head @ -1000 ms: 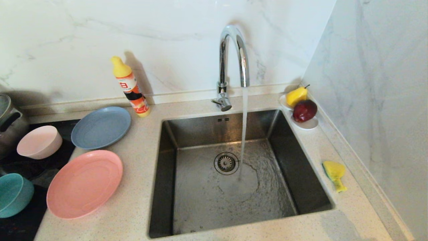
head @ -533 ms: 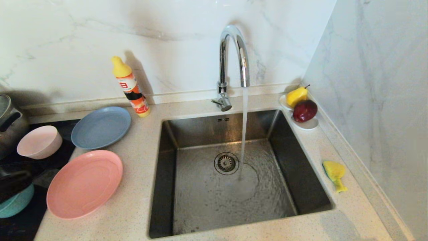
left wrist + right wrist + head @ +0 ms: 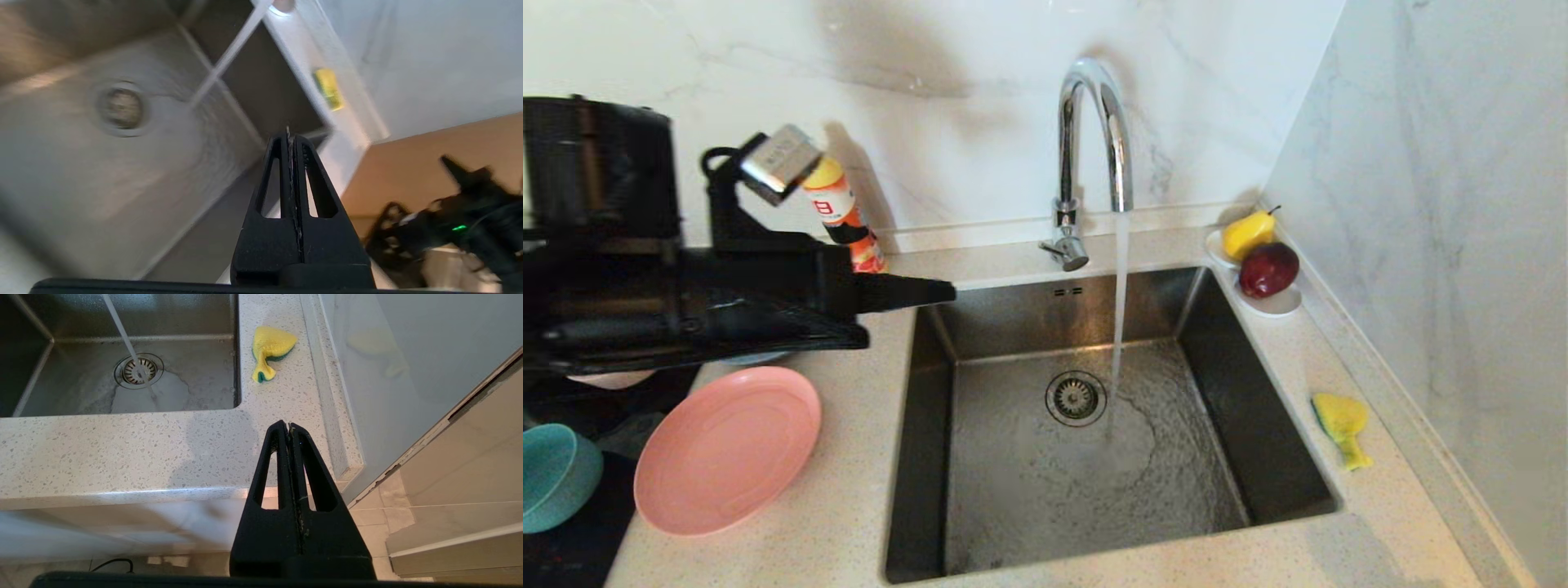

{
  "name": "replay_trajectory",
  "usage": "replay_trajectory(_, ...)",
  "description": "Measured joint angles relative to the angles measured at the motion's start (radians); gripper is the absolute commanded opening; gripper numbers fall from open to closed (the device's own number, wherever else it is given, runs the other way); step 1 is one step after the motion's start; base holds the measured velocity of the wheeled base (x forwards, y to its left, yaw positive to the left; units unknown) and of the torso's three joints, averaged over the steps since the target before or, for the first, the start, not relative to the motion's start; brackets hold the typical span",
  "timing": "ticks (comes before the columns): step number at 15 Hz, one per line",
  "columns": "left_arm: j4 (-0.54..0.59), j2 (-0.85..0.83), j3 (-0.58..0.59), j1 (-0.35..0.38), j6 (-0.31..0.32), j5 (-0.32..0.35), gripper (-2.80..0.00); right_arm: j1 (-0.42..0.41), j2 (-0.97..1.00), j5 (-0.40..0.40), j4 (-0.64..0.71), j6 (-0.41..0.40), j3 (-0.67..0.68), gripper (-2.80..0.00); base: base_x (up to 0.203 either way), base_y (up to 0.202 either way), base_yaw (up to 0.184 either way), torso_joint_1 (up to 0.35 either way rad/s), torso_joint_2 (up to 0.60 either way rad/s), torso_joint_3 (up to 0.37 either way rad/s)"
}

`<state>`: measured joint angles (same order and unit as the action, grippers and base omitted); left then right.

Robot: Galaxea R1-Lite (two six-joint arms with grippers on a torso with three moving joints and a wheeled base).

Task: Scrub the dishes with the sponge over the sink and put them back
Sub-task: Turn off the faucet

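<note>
My left gripper is shut and empty, held level above the counter at the sink's back left corner; the left wrist view shows its tip over the basin. The left arm hides most of the blue-grey plate and the pale pink bowl. The salmon-pink plate and the teal bowl lie left of the sink. The yellow sponge rests on the counter right of the sink. My right gripper is shut and empty, parked in front of the counter's front right corner.
Water runs from the chrome faucet into the basin near the drain strainer. A detergent bottle stands against the back wall. A small white dish with a pear and an apple sits at the back right. A wall closes the right side.
The left arm has swung up from the lower left and reached across toward the sink, now covering the blue-grey plate and the pink bowl. The right arm has not moved.
</note>
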<state>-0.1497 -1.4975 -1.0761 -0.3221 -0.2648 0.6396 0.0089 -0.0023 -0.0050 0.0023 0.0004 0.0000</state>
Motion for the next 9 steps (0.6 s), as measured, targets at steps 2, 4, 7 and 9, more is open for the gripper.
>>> replay_trajectory(2, -0.113, -0.126, -0.018, -0.04, -0.105, 0.003, -2.8, 0.0, 0.0, 0.0, 0.0, 0.0, 0.0, -2.8, 0.0, 0.0, 0.0, 0.0, 0.0, 0.0)
replay_trajectory(4, -0.227, -0.225, -0.023, -0.061, -0.174, 0.002, -2.8, 0.0, 0.0, 0.0, 0.0, 0.0, 0.0, -2.8, 0.0, 0.0, 0.0, 0.0, 0.0, 0.0)
replay_trajectory(7, -0.342, -0.346, -0.042, -0.089, -0.197, -0.039, -2.8, 0.0, 0.0, 0.0, 0.0, 0.0, 0.0, -2.8, 0.0, 0.0, 0.0, 0.0, 0.0, 0.0)
replay_trajectory(9, -0.379, -0.414, -0.08, -0.101, -0.217, -0.067, -2.8, 0.0, 0.0, 0.0, 0.0, 0.0, 0.0, -2.8, 0.0, 0.0, 0.0, 0.0, 0.0, 0.0)
